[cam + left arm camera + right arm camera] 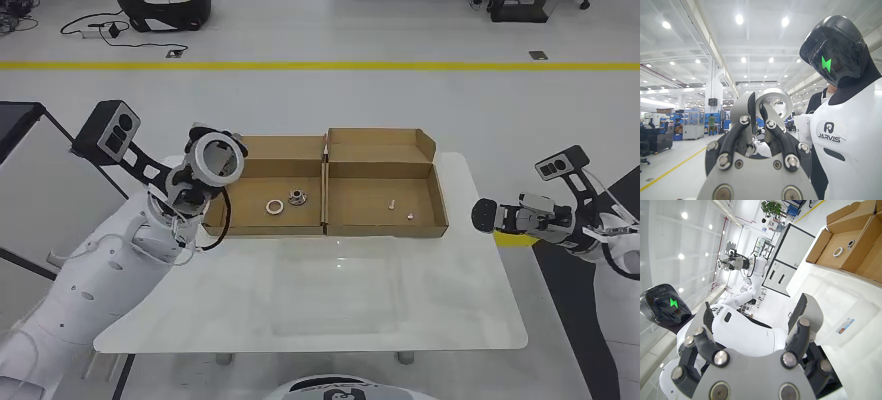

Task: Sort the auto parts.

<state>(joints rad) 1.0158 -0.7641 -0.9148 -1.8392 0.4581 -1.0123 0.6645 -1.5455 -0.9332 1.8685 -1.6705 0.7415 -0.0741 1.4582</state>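
Left gripper [203, 178]: raised above the table [455, 300], over the left edge of the left box [248, 190]. Jaws clamped on a large metal ring [218, 160], one finger inside the ring's bore and one outside its wall. The ring is held clear of table and boxes.

Right gripper [487, 215]: off the table's right edge, well apart from the boxes. Jaws wide apart, nothing between them.

Left box: cardboard, lid open. It contains a small ring [273, 207] lying flat and, just beside it, a flanged part [297, 196].

Right box [365, 200]: cardboard, touching the left box's side. It contains a small bolt [392, 206].

Tray [340, 285]: clear plastic, on the table in front of the boxes.
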